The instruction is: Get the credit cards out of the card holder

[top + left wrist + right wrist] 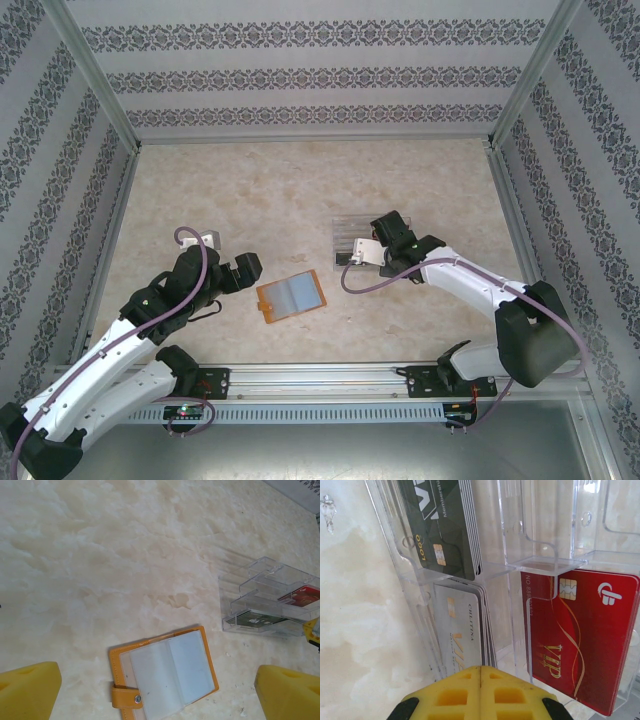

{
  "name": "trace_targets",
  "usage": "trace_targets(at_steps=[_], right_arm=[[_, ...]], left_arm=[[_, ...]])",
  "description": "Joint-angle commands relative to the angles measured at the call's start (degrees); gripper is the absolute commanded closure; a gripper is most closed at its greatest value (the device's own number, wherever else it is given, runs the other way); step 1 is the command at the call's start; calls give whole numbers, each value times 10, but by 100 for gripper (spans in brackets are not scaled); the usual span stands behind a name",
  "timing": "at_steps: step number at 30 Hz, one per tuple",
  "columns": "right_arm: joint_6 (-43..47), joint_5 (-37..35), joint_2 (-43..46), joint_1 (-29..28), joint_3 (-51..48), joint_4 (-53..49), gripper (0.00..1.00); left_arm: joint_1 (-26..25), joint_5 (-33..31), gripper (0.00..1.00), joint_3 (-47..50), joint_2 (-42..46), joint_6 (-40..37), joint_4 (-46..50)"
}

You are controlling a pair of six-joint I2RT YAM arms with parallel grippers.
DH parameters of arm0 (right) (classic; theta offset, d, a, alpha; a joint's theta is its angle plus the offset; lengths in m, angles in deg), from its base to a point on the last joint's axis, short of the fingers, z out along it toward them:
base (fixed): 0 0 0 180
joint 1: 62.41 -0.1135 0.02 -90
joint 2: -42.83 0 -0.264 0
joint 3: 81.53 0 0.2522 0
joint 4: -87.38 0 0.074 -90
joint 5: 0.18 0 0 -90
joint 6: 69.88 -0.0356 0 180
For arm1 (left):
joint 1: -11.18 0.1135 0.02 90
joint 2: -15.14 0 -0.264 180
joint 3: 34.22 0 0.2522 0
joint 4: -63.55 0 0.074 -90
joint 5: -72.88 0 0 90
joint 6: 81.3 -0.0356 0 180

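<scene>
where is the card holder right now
In the top view the card holder lies open on the table near the middle, just right of the left gripper and below-left of the clear card tray.

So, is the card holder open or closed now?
Open. The card holder lies spread flat on the table, grey pockets facing up, snap strap loose. Whether the pockets are empty, cannot tell.

Left arm (100, 355): extends from near left toward centre, elbow bent.
Left fingers (27, 692): yellow, spread wide.
Right arm (465, 280): extends from near right toward centre.
Right fingers (460, 690): yellow, pressed together.
</scene>
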Motion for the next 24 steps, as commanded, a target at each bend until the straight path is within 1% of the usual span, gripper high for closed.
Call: trace_targets(at_steps=[1,7,11,24], right_arm=[[6,7,-3,3,25,-23,100],[11,2,-17,-14,50,-42,100],[12,2,-31,-15,51,-36,100],[20,7,-23,13,23,-21,100]], left_arm=[[9,-9,0,8,6,1,8],[11,-8,0,7,6,1,11],[13,-6,0,7,6,-1,12],[16,0,0,7,9,-2,13]])
